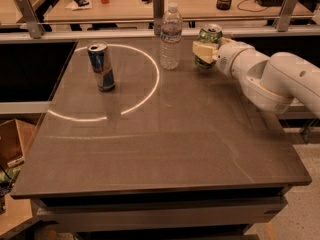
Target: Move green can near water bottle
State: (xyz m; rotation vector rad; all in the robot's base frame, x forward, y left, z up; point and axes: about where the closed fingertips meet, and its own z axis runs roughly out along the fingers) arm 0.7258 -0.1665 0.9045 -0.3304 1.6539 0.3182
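Note:
The green can (210,36) with a silver top stands upright near the back right of the dark table (165,139). My gripper (205,52) is shut on the green can, its pale fingers (202,51) wrapping the can's front and lower body. The white arm comes in from the right. The water bottle (171,36), clear with a white cap and a paper label, stands upright just left of the can with a small gap between them.
A slim blue-and-silver can (101,66) stands at the back left inside a bright arc of light on the table. A metal rail (150,24) runs behind the table, with a wooden desk holding small items beyond it.

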